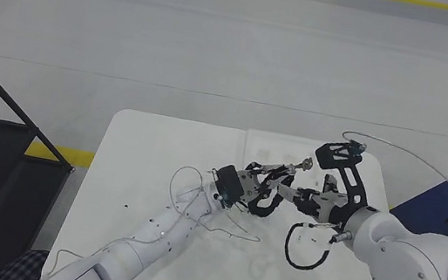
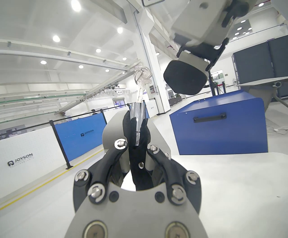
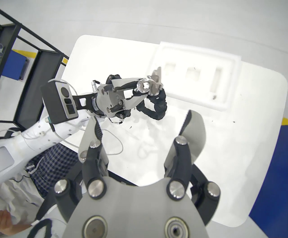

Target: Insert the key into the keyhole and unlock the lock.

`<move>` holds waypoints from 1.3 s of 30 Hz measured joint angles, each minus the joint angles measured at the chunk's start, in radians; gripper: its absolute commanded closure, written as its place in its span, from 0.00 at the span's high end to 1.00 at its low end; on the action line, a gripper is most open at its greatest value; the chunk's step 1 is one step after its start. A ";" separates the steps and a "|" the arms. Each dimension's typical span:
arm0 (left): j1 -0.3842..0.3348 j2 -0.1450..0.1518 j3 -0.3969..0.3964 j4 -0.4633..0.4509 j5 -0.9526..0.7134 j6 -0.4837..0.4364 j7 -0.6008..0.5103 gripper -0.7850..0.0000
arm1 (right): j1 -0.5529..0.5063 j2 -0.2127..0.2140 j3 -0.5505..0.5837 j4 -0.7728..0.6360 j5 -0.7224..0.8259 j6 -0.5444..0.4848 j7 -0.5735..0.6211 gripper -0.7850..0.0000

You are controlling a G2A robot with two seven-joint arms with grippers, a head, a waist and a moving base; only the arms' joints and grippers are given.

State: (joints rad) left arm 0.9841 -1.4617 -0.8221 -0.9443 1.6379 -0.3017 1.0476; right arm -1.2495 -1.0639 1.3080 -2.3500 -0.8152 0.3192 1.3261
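Key [image 2: 142, 77], seated in the lock [image 2: 137, 117] clamped by the left gripper [image 2: 135, 129], points rightward at top-view centre toward the empty, wide-open right gripper [image 3: 144, 128] nearby.

A large factory-style hall is housing the rig: round ceiling lights [image 2: 56, 38] are shining from a high white roof, blue barrier panels [image 2: 76, 144] are fencing the floor, and yellow floor lines [image 1: 59, 152] are marking lanes.

A dark logo with one word stands on the white barrier [image 2: 20, 160]. The same mark sits on the blue barrier [image 2: 87, 133] beside it; farther signs are unreadably small.
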 measured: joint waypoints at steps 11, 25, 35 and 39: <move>0.017 0.078 -0.130 -0.250 0.057 -0.347 -0.308 0.00 | -0.069 0.032 0.156 0.000 0.075 -0.377 0.041 1.00; 0.035 0.118 -0.192 -0.383 -0.003 -0.572 -0.572 0.00 | -0.123 0.043 0.181 0.018 0.099 -0.538 -0.007 1.00; 0.028 0.113 -0.152 -0.386 -0.065 -0.572 -0.645 0.00 | -0.104 0.056 0.110 0.025 0.010 -0.712 -0.034 1.00; 0.024 0.112 -0.138 -0.386 -0.073 -0.566 -0.649 0.00 | -0.091 0.058 0.076 0.024 -0.011 -0.702 -0.034 1.00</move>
State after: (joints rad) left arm 1.0085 -1.3493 -0.9603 -1.3300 1.5654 -0.8676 0.3982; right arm -1.3406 -1.0062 1.3842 -2.3257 -0.8261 -0.3833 1.2920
